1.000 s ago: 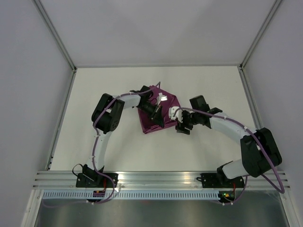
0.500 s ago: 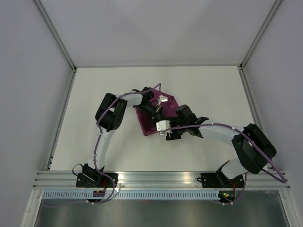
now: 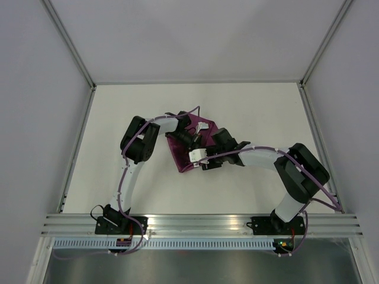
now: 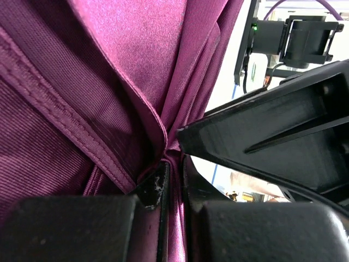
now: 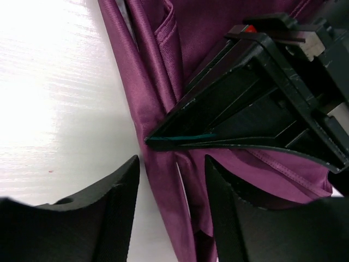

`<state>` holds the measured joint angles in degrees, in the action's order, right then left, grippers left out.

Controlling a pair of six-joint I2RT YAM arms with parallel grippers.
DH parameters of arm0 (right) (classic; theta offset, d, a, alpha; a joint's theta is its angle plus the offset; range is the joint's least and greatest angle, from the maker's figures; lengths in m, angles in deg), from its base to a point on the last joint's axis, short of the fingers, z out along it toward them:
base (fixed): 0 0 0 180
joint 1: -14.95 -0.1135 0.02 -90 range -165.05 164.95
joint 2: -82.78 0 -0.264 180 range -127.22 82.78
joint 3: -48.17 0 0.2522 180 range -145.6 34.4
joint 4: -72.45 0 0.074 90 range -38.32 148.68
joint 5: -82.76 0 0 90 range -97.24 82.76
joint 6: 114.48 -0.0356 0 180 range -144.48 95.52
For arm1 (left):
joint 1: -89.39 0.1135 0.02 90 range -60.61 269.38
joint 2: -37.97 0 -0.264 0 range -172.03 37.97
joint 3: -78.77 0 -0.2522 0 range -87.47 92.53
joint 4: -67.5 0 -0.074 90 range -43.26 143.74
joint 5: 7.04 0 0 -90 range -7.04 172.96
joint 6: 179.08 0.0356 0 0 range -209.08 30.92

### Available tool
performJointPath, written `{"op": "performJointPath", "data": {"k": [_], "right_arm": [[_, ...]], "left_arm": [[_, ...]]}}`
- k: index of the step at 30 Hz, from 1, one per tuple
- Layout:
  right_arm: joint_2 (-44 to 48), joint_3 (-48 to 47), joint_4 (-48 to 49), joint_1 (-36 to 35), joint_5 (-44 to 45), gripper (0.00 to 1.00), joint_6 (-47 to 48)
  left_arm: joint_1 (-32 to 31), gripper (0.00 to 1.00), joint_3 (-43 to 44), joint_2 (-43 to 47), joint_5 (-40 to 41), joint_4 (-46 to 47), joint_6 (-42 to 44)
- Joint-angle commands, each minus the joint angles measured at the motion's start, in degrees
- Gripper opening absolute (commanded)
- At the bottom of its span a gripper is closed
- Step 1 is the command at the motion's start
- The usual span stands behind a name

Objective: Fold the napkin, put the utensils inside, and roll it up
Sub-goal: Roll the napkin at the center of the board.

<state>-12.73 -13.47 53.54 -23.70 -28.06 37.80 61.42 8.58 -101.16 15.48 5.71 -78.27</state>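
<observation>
The plum-purple napkin (image 3: pixel 181 155) lies bunched and folded at the table's middle. My left gripper (image 3: pixel 193 139) is over it, shut on a fold of the cloth (image 4: pixel 173 183). My right gripper (image 3: pixel 199 157) is open at the napkin's near right edge. Its fingers (image 5: pixel 122 191) straddle a rolled fold of the napkin (image 5: pixel 161 164), just below the left gripper's black body (image 5: pixel 262 98). A thin pale sliver (image 5: pixel 181 185) shows inside that fold, perhaps a utensil. A small whitish piece (image 3: pixel 203 126) over the napkin is part of my left gripper.
The white table (image 3: pixel 249 106) is walled at the back and sides. A metal rail (image 3: pixel 201 222) runs along the near edge by both arm bases. The right arm (image 3: pixel 266 155) stretches leftward across the table's middle.
My right arm has swung left, bringing its open gripper from beside the napkin onto the napkin's near right edge. My left gripper stays shut on the cloth, barely moved.
</observation>
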Motion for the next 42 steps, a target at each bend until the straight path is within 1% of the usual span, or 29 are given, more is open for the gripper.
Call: {"op": "performJointPath", "data": {"k": [1, 3, 6, 7, 12, 14, 16, 17, 18, 20, 23, 24, 26, 31, 32, 33, 35, 36, 37, 38, 39, 42], "right_arm": [[-2.14, -2.92, -3.01, -0.37, -0.54, 0.55, 2.49], [-3.28, -4.23, -4.86, -0.37, -0.8, 0.53, 3.45], [-5.64, -7.65, -10.92, -0.46, -1.68, 0.5, 4.69], [-6.35, -8.54, -14.07, -0.54, -1.86, 0.46, 4.78], [-10.39, -13.37, -22.0, -0.46, -1.6, 0.33, 5.31], [-11.63, -14.43, -25.16, -0.46, -1.51, 0.27, 4.87], [-12.51, -16.36, -28.4, -0.37, -1.59, 0.2, 3.82], [-13.56, -18.2, -29.82, -0.37, -1.85, 0.19, 3.55], [-14.18, -19.09, -31.31, -0.28, -2.21, 0.19, 3.37], [-15.49, -20.93, -35.36, 0.24, -3.87, 0.17, 3.02], [-16.9, -24.1, -39.58, 1.65, -6.76, 0.17, 2.93], [-17.52, -25.84, -42.11, 2.44, -7.39, 0.17, 3.11], [-19.27, -28.31, -44.32, 3.23, -9.75, 0.17, 3.63], [-23.49, -32.71, -51.88, 5.78, -13.8, 0.16, 5.65], [-24.11, -34.28, -53.11, 5.96, -14.42, 0.16, 6.18], [-24.72, -34.91, -55.21, 6.57, -15.64, 0.16, 6.88], [-26.48, -36.84, -57.07, 7.1, -16.62, 0.16, 7.85], [-27.01, -37.2, -58.65, 7.62, -16.97, 0.16, 8.2], [-27.97, -37.64, -59.01, 7.8, -17.32, 0.16, 8.55], [-28.42, -38.34, -59.45, 7.98, -17.41, 0.16, 8.65], [-28.94, -38.78, -60.67, 8.15, -17.59, 0.16, 8.91], [-31.32, -40.8, -63.31, 8.59, -18.64, 0.16, 9.87]], "left_arm": [[0.54, 0.02, 0.54, -2.29, 5.61, -2.33, 3.78], [0.54, 0.02, 0.8, -2.37, 5.52, -2.51, 3.87], [0.54, 0.02, 1.51, -2.55, 5.43, -3.82, 4.57], [0.54, 0.02, 1.68, -2.46, 5.61, -3.91, 4.75], [0.81, 0.03, 1.77, -1.67, 5.08, -4.18, 5.45], [0.81, 0.07, 1.86, -0.88, 4.99, -4.26, 5.54], [0.9, 0.13, 2.21, -0.27, 4.82, -4.18, 5.54], [0.9, 0.16, 2.21, 0.87, 4.73, -4.18, 5.63], [0.9, 0.24, 2.04, 1.57, 4.73, -3.48, 5.37], [0.98, 0.32, 1.86, 2.89, 5.86, -2.51, 4.23], [1.51, 0.39, 0.72, 6.06, 7.01, 0.56, 2.03], [1.77, 0.41, -0.41, 7.89, 7.62, 3.09, 0.28], [2.12, 0.43, -1.13, 9.48, 8.33, 4.6, -0.96], [3.53, 0.45, -4.02, 13.44, 15.43, 11.97, -8.16], [4.32, 0.45, -4.46, 13.97, 15.8, 13.13, -9.04], [4.67, 0.46, -6.03, 14.84, 17.11, 14.44, -12.1], [5.81, 0.46, -8.32, 17.92, 19.14, 19.61, -14.31], [6.34, 0.47, -11.12, 19.15, 20.36, 21.9, -17.37], [6.78, 0.47, -12.45, 21.6, 21.42, 23.67, -18.7], [7.74, 0.47, -13.68, 22.75, 23.43, 26.47, -19.85], [8.1, 0.47, -16.05, 23.89, 25.28, 27.45, -22.21], [8.8, 0.47, -20.53, 29.78, 32.84, 30.61, -24.69]]}}
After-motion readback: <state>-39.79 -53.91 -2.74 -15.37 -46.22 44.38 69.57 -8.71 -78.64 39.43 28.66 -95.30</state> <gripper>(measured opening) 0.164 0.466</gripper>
